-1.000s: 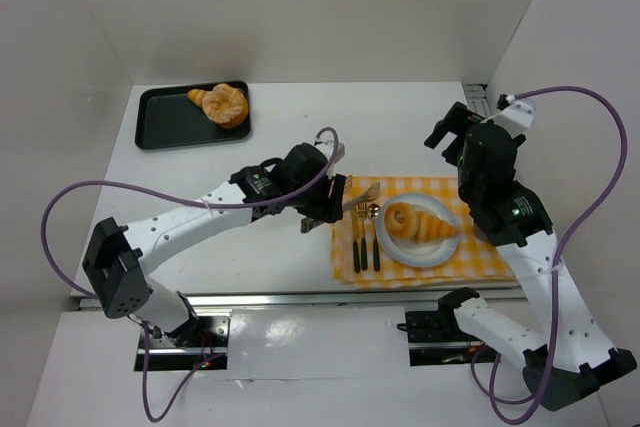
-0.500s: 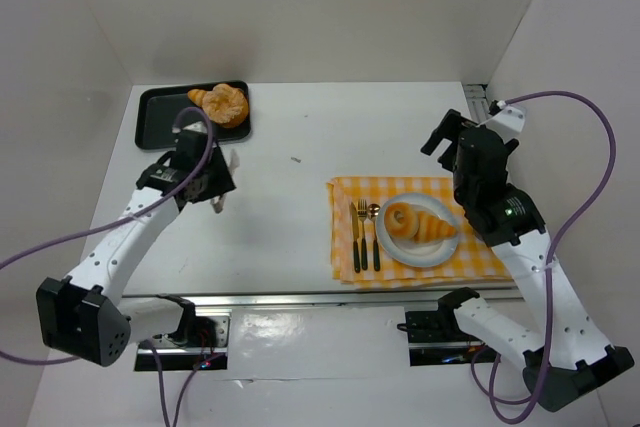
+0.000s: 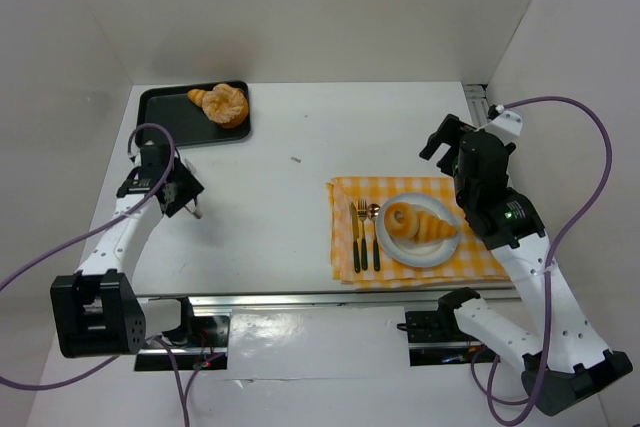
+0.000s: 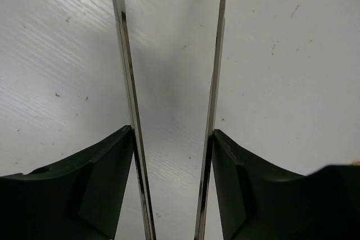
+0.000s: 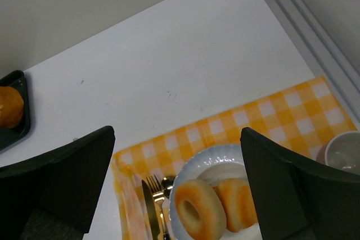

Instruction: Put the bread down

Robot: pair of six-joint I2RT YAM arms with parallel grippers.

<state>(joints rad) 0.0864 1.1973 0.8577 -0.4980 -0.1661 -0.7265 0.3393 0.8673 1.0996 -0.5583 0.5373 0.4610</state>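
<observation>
From above, your next pick is the tray bread [image 3: 222, 104], sitting at the far right end of the black tray [image 3: 165, 127] in the far-left corner of the worktop [image 3: 290, 217]. The left pincer [image 3: 190, 205] hangs low just on the near side of that tray, so the bread lies beyond it and a little to its right. The left arm is by far the nearer. The right pincer [image 3: 445, 137] hovers over the far edge of the checked cloth [image 3: 490, 257], well apart from the tray. The tray pile reads as two pieces touching, and its long axis runs roughly left to right. There is one plate [image 3: 440, 255] on the cloth, carrying two more pieces of plated bread [image 3: 418, 221], and three pieces of cutlery [image 3: 364, 237] lie just to its left.

In the left wrist view, the two thin arms of a pair of tongs stand apart with only bare worktop between them, and the pincer is part open, holding the tongs. No bread shows here.

In the right wrist view, the pincer [image 5: 177, 133] is spread wide with nothing in it. Below it you see a ring-shaped piece and a second piece touching on the plate [image 5: 211, 168]. One piece of tray bread [image 5: 8, 108] peeks in at the left edge.
</observation>
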